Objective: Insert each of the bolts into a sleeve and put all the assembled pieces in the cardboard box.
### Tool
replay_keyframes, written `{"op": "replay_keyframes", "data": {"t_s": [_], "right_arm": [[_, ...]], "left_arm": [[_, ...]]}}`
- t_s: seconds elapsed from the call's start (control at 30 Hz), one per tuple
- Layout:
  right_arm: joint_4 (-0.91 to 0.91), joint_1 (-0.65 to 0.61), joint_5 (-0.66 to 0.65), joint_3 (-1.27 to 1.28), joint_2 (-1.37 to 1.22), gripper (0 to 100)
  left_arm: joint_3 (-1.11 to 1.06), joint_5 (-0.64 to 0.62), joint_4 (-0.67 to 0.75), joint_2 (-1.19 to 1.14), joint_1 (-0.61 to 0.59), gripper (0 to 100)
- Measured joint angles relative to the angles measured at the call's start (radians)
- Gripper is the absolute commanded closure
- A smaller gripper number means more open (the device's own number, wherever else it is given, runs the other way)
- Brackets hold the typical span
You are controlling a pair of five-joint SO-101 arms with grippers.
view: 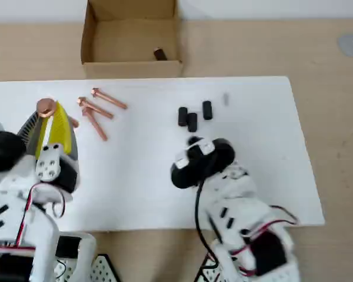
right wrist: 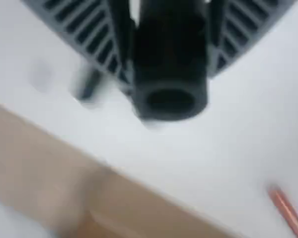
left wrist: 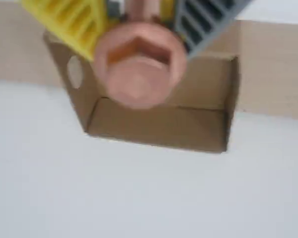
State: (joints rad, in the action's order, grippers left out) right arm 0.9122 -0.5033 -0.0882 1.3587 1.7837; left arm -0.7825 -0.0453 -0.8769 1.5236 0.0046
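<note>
The left fingers [left wrist: 64, 20] pinch a copper bolt [left wrist: 139, 64] between them, the right fingers [right wrist: 74, 25] a black sleeve [right wrist: 171, 59].

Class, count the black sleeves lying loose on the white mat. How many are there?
3, grouped on the white mat ahead of the right arm: first sleeve, second sleeve close beside it, third sleeve slightly apart. The arm may hide others.
</note>
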Motion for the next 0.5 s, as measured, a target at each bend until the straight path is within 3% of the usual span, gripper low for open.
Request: {"op": "replay_keyframes", "data": {"t_s": [0.2,0.37,0.5], "right_arm": [[-0.316,-0.204,0.244,0.241,0.021,98.8],[-0.368,-0.311,0.333,0.261,0.021,98.8],[-0.370,-0.338,0.342,0.264,0.021,98.8]], "left_arm": [[-0.206,-0.061,0.229,0.002,0.130,100],[-0.342,-0.009,0.499,0.000,0.239,100],[-0.351,0.071,0.543,0.002,0.275,100]]}}
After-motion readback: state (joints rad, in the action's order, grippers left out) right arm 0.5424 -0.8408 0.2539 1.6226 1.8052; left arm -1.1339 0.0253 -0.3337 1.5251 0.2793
